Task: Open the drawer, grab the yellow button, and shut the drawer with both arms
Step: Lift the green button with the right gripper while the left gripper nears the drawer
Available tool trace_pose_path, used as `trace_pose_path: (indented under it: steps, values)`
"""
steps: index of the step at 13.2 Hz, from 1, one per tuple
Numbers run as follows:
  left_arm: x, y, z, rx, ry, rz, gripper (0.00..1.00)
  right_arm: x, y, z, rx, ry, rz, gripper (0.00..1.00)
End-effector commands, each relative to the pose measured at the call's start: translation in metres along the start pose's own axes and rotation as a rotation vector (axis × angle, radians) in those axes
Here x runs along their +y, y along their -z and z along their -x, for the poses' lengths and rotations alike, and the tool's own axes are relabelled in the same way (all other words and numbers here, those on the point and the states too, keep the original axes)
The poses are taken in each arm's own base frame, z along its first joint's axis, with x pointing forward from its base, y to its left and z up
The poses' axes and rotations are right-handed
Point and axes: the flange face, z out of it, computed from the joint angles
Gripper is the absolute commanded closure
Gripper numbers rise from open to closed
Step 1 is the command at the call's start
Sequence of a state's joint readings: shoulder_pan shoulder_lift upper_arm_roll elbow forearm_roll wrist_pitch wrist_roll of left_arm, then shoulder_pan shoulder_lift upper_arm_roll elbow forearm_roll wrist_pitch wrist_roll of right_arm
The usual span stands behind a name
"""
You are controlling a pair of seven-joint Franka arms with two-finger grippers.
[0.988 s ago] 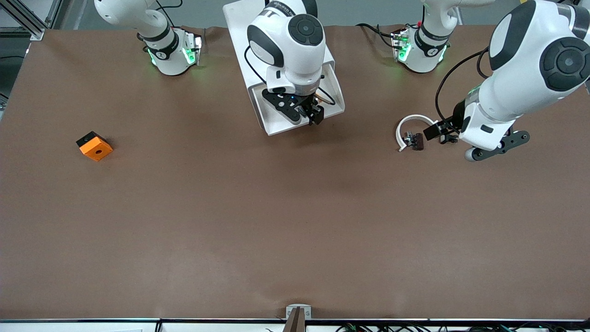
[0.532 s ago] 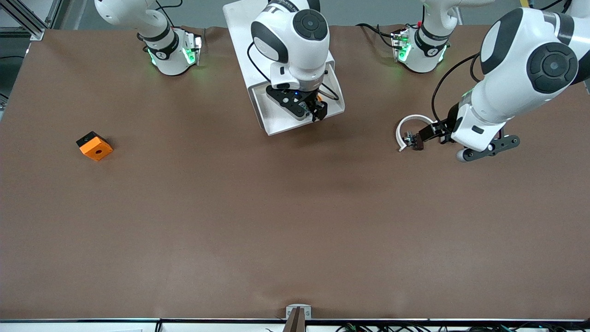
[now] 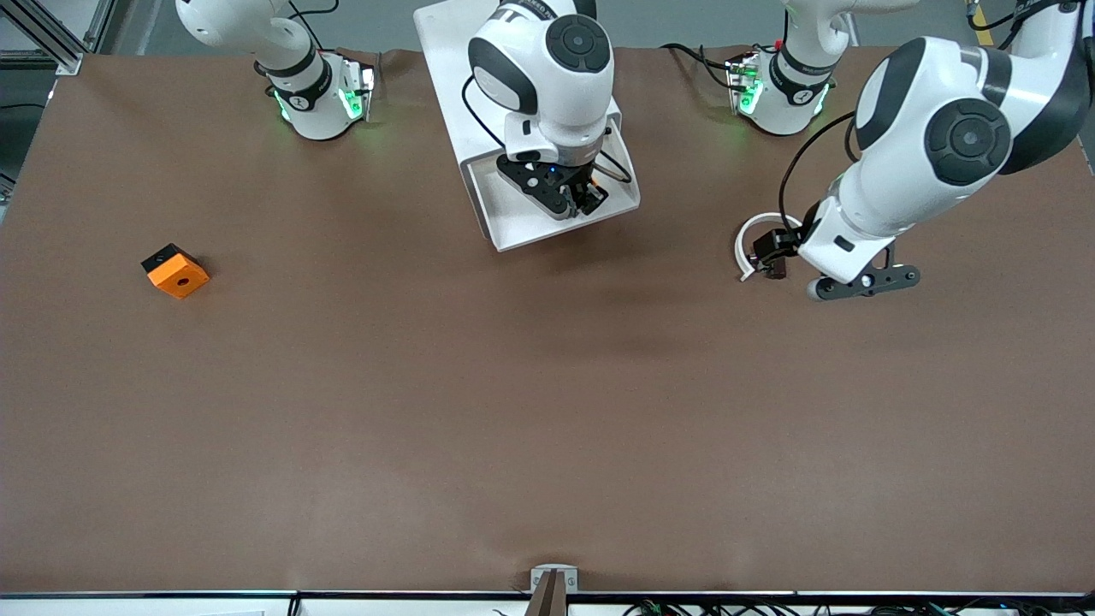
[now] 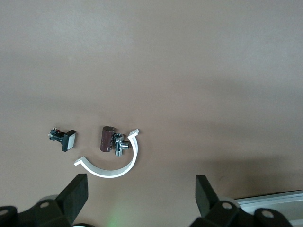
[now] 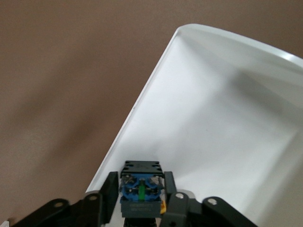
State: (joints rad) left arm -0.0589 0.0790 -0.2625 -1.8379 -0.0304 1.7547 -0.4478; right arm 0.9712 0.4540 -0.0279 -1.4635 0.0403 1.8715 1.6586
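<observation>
The front view looks down from high across the whole worktop [image 3: 547, 411] toward both bases, while the left wrist view looks down from some height on the white ring [image 4: 113, 165] and the right wrist view sits close over the open drawer [image 5: 227, 123], both also seen from the front.

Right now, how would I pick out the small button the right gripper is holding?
Find the white cabinet's open drawer at the table's middle, near the robots' bases. Over it hangs the right gripper, shut on the button: a small black-bodied part with blue-and-green contacts and an orange-yellow cap, unlike the bigger orange square block toward the right arm's end.
</observation>
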Motion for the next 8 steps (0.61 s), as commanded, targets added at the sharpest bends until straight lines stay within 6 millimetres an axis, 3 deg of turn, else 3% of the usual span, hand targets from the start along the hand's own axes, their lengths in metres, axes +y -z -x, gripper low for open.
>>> trace_pose_path:
  steps: [1, 2, 5, 8]
  values:
    - [0.01, -0.012, 0.007, 0.038, -0.03, 0.001, 0.0, 0.002, 0.003, 0.003, -0.013, -0.019, -0.005, 0.92]
    - [0.018, -0.019, 0.008, 0.045, -0.031, 0.008, 0.0, 0.002, 0.003, 0.003, -0.013, -0.019, -0.005, 1.0]
    - [0.038, -0.038, 0.008, 0.033, -0.029, 0.017, 0.0, 0.002, 0.012, -0.001, -0.015, -0.017, -0.014, 1.0]
    - [0.063, -0.052, 0.016, 0.018, -0.014, 0.019, 0.0, 0.0, 0.047, -0.022, -0.043, -0.037, -0.009, 1.0]
